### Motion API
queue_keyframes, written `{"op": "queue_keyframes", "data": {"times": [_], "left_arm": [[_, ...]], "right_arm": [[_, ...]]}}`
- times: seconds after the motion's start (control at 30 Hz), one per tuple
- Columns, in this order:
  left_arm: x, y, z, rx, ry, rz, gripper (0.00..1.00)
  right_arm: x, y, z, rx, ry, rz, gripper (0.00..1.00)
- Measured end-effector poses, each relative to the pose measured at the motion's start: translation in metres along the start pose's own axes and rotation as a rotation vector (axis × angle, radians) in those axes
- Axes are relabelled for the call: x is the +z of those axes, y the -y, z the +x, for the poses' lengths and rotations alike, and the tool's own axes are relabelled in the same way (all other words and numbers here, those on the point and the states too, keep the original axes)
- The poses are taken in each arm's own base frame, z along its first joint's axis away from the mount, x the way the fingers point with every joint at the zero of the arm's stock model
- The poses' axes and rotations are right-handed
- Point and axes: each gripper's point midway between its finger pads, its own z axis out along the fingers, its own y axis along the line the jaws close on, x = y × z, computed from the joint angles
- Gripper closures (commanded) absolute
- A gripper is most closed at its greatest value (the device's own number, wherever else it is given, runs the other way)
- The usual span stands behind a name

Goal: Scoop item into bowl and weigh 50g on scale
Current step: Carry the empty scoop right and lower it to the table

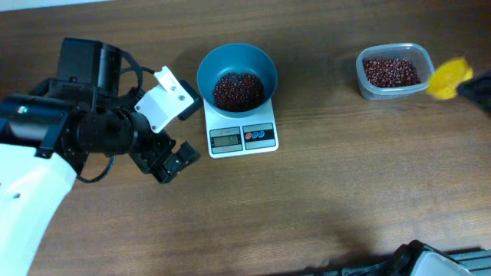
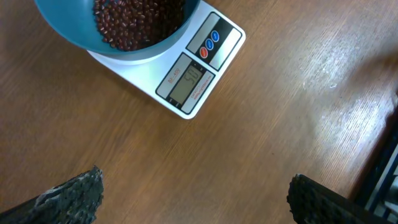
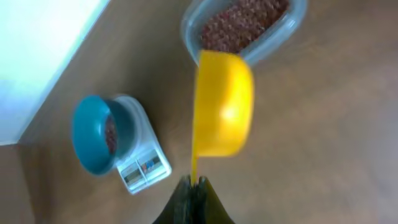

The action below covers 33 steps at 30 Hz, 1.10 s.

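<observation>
The light-blue bowl [image 1: 236, 75] holds a pile of dark red-brown beans [image 1: 237, 90] and stands on the white scale [image 1: 242, 136]. The bowl [image 2: 118, 28] and scale [image 2: 189, 78] also show in the left wrist view; the display seems to read 50. My left gripper [image 1: 172, 161] is open and empty over bare table left of the scale. My right gripper [image 3: 194, 186] is shut on the handle of a yellow scoop [image 3: 222, 111], held beside the clear tub of beans [image 1: 393, 71]. The scoop [image 1: 449, 77] looks empty.
The clear tub [image 3: 245, 25] sits at the far right of the table, well apart from the scale [image 3: 142, 163]. A dark object [image 1: 418, 261] lies at the front edge. The left arm's body [image 1: 54, 126] covers the table's left side.
</observation>
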Motion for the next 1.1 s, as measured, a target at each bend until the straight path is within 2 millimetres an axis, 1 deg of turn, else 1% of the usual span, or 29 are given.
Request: {"op": "queue_keyframes", "data": {"times": [0.03, 0.07, 0.1, 0.13, 0.17, 0.2, 0.27, 0.37, 0.47, 0.57, 0.6, 0.67, 0.73, 0.77, 0.8, 0.87, 0.9, 1.1], "left_arm": [[0.000, 0.000, 0.000, 0.001, 0.001, 0.000, 0.01], [0.000, 0.000, 0.000, 0.001, 0.001, 0.000, 0.01], [0.000, 0.000, 0.000, 0.001, 0.002, -0.001, 0.01], [0.000, 0.000, 0.000, 0.001, 0.002, -0.001, 0.01], [0.000, 0.000, -0.001, 0.002, 0.003, -0.001, 0.01], [0.000, 0.000, 0.000, 0.000, 0.000, 0.001, 0.01], [0.000, 0.000, 0.000, -0.002, 0.000, 0.001, 0.01], [0.000, 0.000, 0.000, -0.002, 0.001, 0.000, 0.01], [0.000, 0.000, 0.000, -0.002, 0.002, -0.001, 0.01], [0.000, 0.000, 0.000, -0.002, 0.001, 0.000, 0.01], [0.000, 0.000, 0.000, -0.002, 0.001, 0.000, 0.01], [0.000, 0.000, 0.000, -0.002, 0.001, 0.000, 0.01], [0.000, 0.000, 0.000, -0.002, 0.001, 0.000, 0.01], [0.000, 0.000, 0.000, -0.002, 0.001, 0.000, 0.01], [0.000, 0.000, 0.000, -0.002, 0.001, 0.000, 0.01], [0.000, 0.000, 0.000, -0.002, 0.001, 0.000, 0.01], [0.000, 0.000, 0.000, -0.002, 0.001, 0.000, 0.01], [0.000, 0.000, 0.000, -0.002, 0.001, 0.000, 0.01]], "right_arm": [[0.018, 0.002, 0.018, 0.018, -0.038, -0.069, 0.96], [0.031, 0.004, 0.032, 0.042, -0.079, -0.117, 0.96], [0.046, 0.007, 0.039, 0.043, -0.089, -0.174, 0.96], [0.064, 0.012, 0.052, 0.059, -0.116, -0.225, 0.96], [0.074, 0.016, 0.057, 0.048, -0.115, -0.243, 0.96], [0.088, 0.021, 0.068, 0.037, -0.121, -0.270, 0.96], [0.106, 0.030, 0.083, 0.029, -0.130, -0.292, 0.96], [0.124, 0.041, 0.089, -0.013, -0.083, -0.312, 0.96], [0.140, 0.055, 0.106, -0.032, -0.061, -0.317, 0.96], [0.148, 0.061, 0.114, -0.031, -0.044, -0.321, 0.95], [0.149, 0.062, 0.114, -0.024, -0.040, -0.322, 0.64], [0.149, 0.061, 0.112, -0.022, -0.031, -0.324, 0.61], [0.149, 0.061, 0.111, -0.016, -0.029, -0.323, 0.45], [0.150, 0.062, 0.111, -0.015, -0.029, -0.320, 0.41], [0.150, 0.063, 0.110, -0.016, -0.026, -0.311, 0.28], [0.151, 0.068, 0.110, -0.017, -0.021, -0.286, 0.14], [0.152, 0.070, 0.109, -0.009, -0.019, -0.270, 0.01], [0.155, 0.084, 0.106, 0.004, -0.003, -0.190, 0.01]]}}
